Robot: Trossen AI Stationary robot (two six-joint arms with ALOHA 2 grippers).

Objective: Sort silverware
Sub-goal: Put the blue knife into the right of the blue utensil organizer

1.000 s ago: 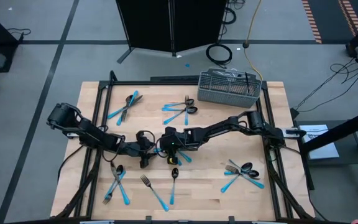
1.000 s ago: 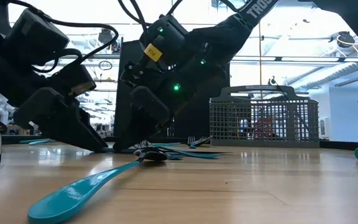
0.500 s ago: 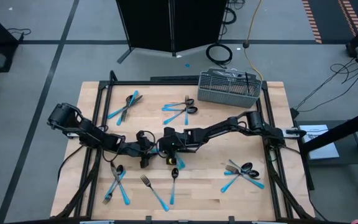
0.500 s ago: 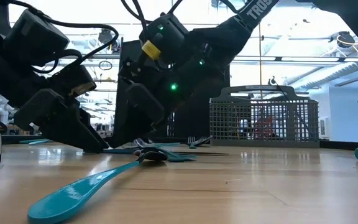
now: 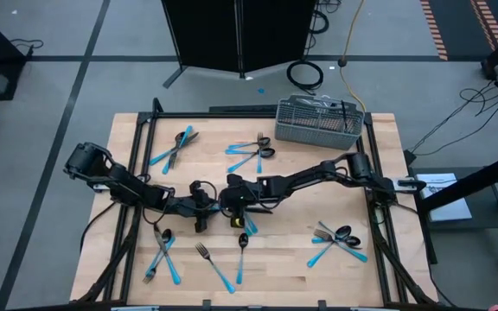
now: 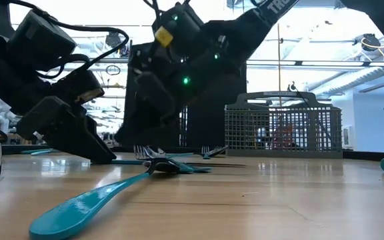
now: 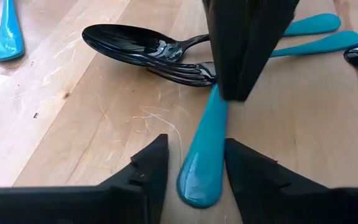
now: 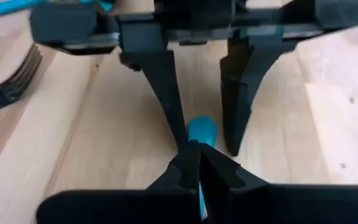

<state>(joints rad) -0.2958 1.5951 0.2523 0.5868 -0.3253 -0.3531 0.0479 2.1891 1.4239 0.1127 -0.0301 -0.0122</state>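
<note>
High view: both arms meeting mid-worktop point(image 5: 379, 155), left gripper point(image 5: 212, 207) and right gripper point(image 5: 232, 200) almost touching over one blue-handled utensil point(image 5: 251, 223). Other silverware scattered in small clusters point(image 5: 340, 240) across the wood; grey mesh basket point(image 5: 318, 121) at the far edge.

Low view: a blue-handled spoon point(image 6: 92, 199) lying flat in the foreground, basket point(image 6: 282, 130) beyond, bright workshop behind.

Left wrist view: left gripper point(image 7: 196, 177) with fingers apart, straddling the tip of the blue handle point(image 7: 202, 158), not yet clamped; right fingers point(image 7: 241, 43) shut on nothing above the same handle.

Right wrist view: right gripper point(image 8: 197, 171) pressed together, empty, above the handle point(image 8: 201, 132). Probably light, stiff and slick plastic, best taken on the handle. Pale, scratched wooden surface.
</note>
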